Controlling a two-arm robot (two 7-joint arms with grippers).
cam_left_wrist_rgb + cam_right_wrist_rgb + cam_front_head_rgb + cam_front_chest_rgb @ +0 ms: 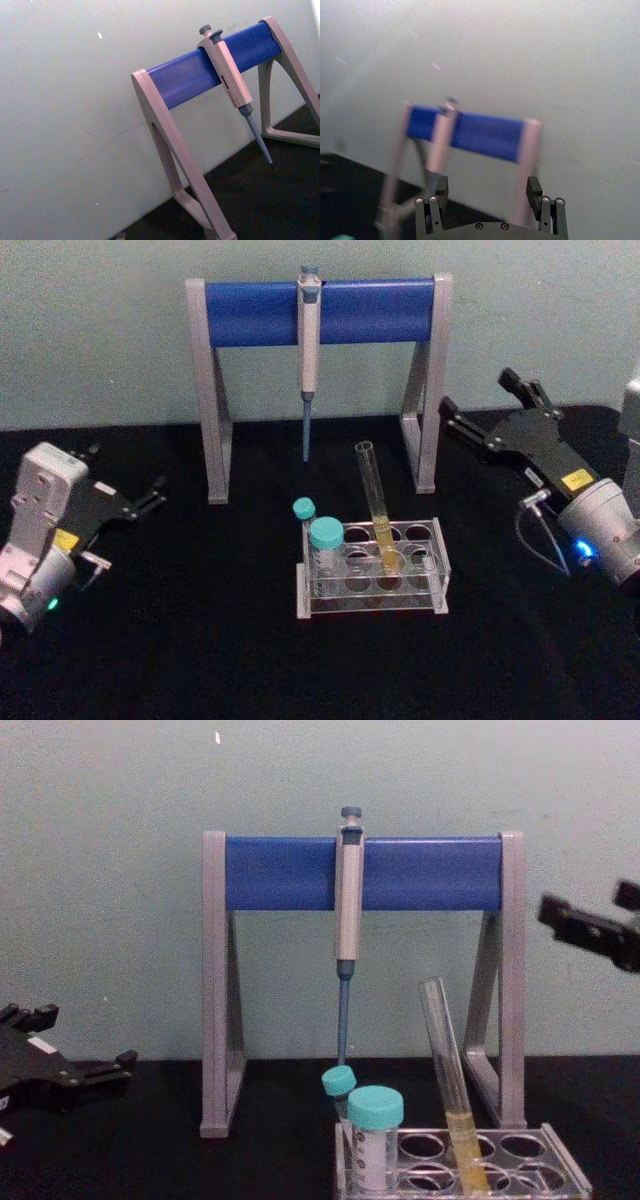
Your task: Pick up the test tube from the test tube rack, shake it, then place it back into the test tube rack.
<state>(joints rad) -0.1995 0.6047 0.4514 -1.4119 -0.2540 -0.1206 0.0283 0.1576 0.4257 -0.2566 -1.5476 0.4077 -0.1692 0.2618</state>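
Note:
The test tube [372, 490] is a long clear glass tube with yellow liquid in its lower part. It leans in a middle hole of the clear test tube rack [441, 570] at the table's centre, with nothing gripping it. From the chest, the test tube [445, 1060] tilts left out of the test tube rack [560, 1162]. My left gripper [127, 472] sits open at the far left, well away from the rack, and appears low at the left in the chest view [88, 1038]. My right gripper [480, 392] hovers open at the back right, above and beyond the rack; its spread fingers [542, 210] hold nothing.
A tall grey-legged stand with a blue crossbar [360, 310] stands behind the rack, and a grey-blue pipette [308, 360] hangs from it. Two teal-capped tubes [325, 537] occupy the rack's left end. The table has a black cloth [200, 640], and a pale wall rises behind it.

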